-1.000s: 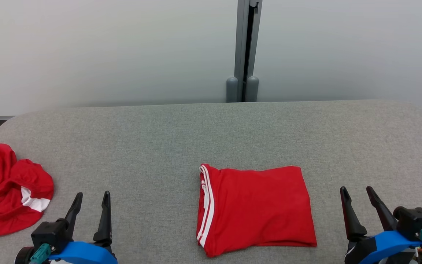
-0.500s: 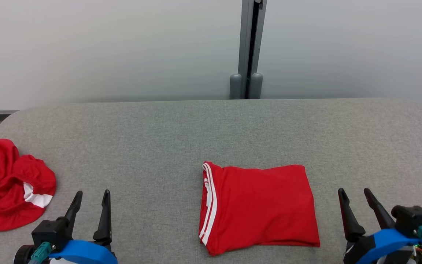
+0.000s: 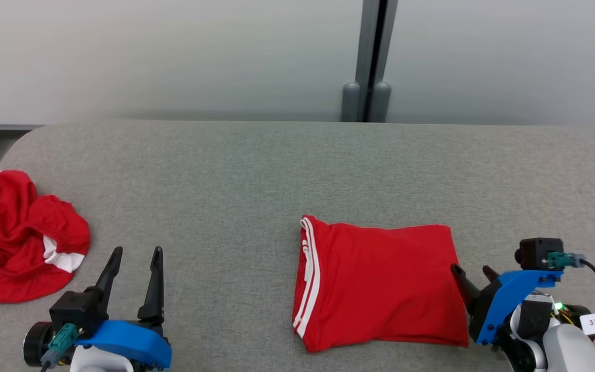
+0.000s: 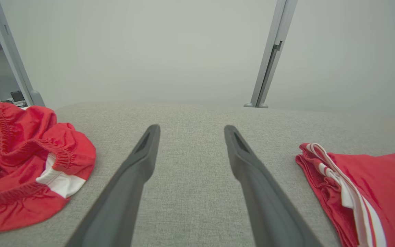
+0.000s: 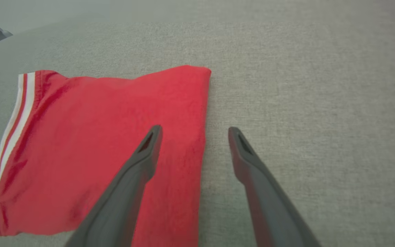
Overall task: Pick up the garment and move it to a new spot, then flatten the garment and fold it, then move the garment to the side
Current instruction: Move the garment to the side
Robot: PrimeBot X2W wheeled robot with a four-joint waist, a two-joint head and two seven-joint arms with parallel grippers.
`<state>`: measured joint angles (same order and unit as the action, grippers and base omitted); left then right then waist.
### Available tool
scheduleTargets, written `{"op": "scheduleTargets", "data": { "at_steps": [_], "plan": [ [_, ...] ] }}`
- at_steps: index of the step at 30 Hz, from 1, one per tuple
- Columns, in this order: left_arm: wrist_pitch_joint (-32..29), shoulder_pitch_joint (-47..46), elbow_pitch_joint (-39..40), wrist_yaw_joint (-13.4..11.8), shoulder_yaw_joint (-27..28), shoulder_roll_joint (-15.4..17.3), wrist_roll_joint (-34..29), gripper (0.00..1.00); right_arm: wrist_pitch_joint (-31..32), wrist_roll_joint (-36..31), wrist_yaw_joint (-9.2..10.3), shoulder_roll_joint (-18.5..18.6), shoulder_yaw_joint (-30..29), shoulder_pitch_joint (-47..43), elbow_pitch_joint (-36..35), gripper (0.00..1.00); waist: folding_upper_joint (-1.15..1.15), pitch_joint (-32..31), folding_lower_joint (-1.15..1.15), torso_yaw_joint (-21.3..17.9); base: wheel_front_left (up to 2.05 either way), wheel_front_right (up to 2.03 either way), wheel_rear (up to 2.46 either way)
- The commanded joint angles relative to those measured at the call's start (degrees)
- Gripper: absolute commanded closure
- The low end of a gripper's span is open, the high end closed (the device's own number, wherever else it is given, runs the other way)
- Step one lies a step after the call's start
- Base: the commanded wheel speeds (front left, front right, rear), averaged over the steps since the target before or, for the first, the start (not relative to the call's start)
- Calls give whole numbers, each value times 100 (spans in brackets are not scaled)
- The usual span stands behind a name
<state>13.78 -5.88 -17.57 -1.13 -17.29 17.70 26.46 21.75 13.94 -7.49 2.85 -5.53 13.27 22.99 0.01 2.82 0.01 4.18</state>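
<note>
Judging fold complete, we read final step: moving aside. Folded red jersey [image 3: 380,287] lies centre-right on grey worktop [image 3: 256,170]. Right gripper [image 3: 470,269] wide open, empty, straddling jersey's right edge; left gripper [image 3: 138,251] wide open, empty. Next: pinch all layers, slide without unfolding.

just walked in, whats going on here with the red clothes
A two-armed robot is working on a folded red garment lying flat on a grey padded table. Its right tool is open and poised at the garment's right edge, one finger over the cloth and one over the table, gripping nothing yet. The left tool hovers open over bare table. A second, crumpled red-and-white piece lies at the far left.
</note>
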Motion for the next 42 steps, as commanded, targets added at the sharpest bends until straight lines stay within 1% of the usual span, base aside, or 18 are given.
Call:
{"op": "scheduleTargets", "data": {
  "at_steps": [1,7,9,19,20,21,22,26,28,29,31,34,38,42],
  "plan": [
    [13,-103,37,-4,3,9,-36,0,23,-34,0,15,-53,135,163,0,-1,52,-1,81,0,0,0],
    [42,-210,52,4,-20,21,-55,0,-116,9,0,13,-36,315,977,0,-1,107,-1,190,0,0,0],
    [41,-218,53,5,-19,22,-52,0,-135,31,-1,14,-12,333,1082,0,-1,112,-1,196,0,0,0],
    [71,-299,-9,64,-42,48,-18,0,-456,306,-1,-11,421,644,2015,0,-1,228,-1,236,0,0,0],
    [73,-316,-21,69,-48,47,-17,0,-464,338,-1,-20,477,676,2103,2,-1,238,-1,243,0,0,0],
    [76,-341,-30,80,-55,45,-16,0,-489,382,-4,-31,548,705,2169,84,-1,247,-1,252,0,0,0],
    [80,-361,-38,90,-59,41,-15,0,-448,413,-8,-41,606,720,2259,100,-1,255,-1,258,0,0,0],
    [94,-378,-85,102,-56,6,3,0,-554,147,-6,-20,719,883,2308,100,-1,285,-1,260,0,0,0],
    [104,-382,-81,94,-36,-6,7,0,-661,-68,-3,8,785,1067,2166,100,-1,337,-1,229,0,0,0],
    [109,-390,-79,94,-31,-11,0,0,-690,-152,-2,81,807,1168,2084,100,-1,362,-1,212,0,0,0],
    [114,-406,-62,105,-22,-22,-28,0,-646,-327,0,282,962,1367,1923,100,-1,420,-1,165,0,0,0],
    [128,-461,-34,95,-4,-61,-70,0,-528,-466,0,629,1343,1788,1665,100,-1,572,-1,67,0,0,0],
    [137,-597,19,123,-1,-87,-146,0,-437,-555,0,1226,1776,2451,1417,100,-1,859,-1,-33,0,0,0],
    [140,-837,104,166,-11,-136,-228,0,-380,-588,1,1900,1986,3084,1348,100,-1,1227,-1,-62,0,0,0]
  ]
}}
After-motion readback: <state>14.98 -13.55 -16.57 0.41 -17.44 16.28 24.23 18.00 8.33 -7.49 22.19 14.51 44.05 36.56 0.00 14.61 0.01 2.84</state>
